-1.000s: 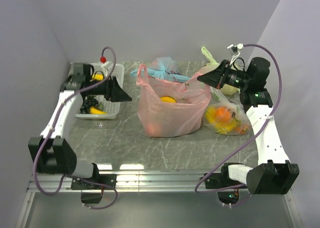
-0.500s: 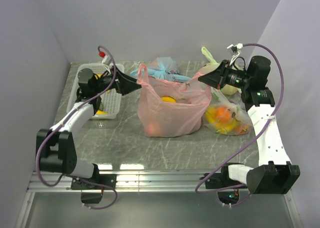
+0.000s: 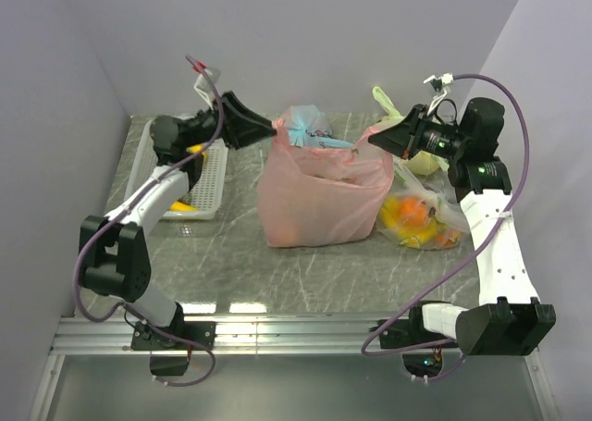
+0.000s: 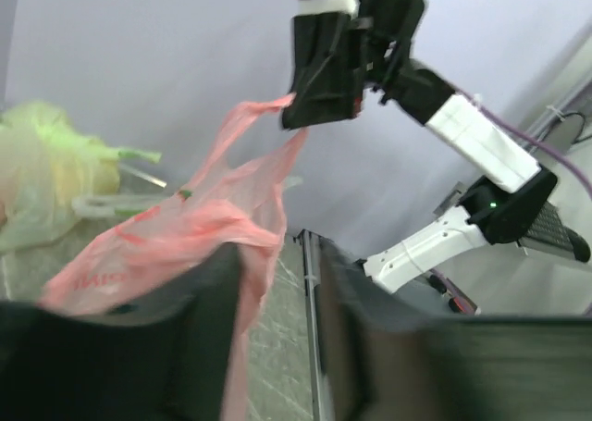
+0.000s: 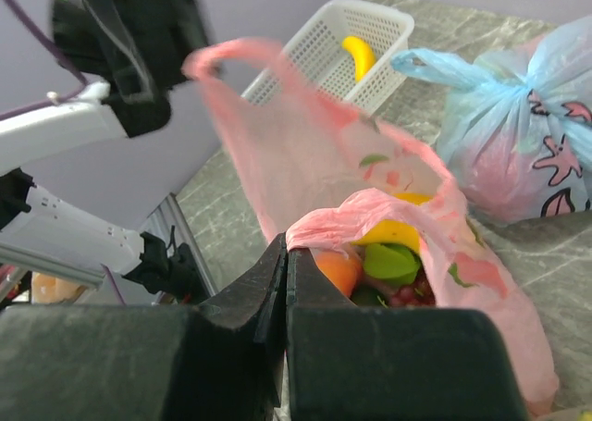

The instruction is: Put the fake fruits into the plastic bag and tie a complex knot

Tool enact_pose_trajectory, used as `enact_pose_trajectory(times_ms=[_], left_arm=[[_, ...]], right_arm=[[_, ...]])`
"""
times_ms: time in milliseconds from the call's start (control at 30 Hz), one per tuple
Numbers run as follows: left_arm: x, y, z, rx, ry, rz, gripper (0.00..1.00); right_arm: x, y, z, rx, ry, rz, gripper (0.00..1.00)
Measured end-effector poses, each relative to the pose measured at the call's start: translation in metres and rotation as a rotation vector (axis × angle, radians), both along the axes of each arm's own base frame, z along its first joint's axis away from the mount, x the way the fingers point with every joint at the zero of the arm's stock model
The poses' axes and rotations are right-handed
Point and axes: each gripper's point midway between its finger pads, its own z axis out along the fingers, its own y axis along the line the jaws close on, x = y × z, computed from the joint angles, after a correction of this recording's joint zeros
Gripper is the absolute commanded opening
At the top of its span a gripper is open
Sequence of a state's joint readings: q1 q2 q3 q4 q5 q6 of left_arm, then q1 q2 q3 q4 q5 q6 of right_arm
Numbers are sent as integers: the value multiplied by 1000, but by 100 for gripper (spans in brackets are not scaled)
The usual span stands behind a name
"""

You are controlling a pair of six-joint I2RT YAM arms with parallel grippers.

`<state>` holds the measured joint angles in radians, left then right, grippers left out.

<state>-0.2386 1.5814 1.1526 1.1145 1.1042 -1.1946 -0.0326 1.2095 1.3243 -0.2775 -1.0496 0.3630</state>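
A robotics lab booth: plain lilac walls box in a marble-patterned table on an aluminium frame.

the grey marbled table carries a white basket, the pink bag (fruit inside) and a blue bag.

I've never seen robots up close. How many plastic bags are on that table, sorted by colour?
Pink bag: 1
Light blue bag: 1
Pale green bag: 1
Clear bag with orange and yellow fruit inside: 1
Total: 4
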Motion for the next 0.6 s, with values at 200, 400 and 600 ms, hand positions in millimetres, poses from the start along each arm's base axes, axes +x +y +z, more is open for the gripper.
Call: enact_pose_trajectory(times_ms=[200, 400, 600], left_arm=[[-20, 22, 76, 13, -177, 28, 1], [-29, 47, 87, 64, -205, 97, 0], [-11, 74, 44, 177, -99, 219, 1]], right_arm=[[2, 0, 20, 31, -32, -15, 0], [1, 2, 27, 52, -46, -15, 0], [-2, 6, 7, 60, -4, -4, 0]])
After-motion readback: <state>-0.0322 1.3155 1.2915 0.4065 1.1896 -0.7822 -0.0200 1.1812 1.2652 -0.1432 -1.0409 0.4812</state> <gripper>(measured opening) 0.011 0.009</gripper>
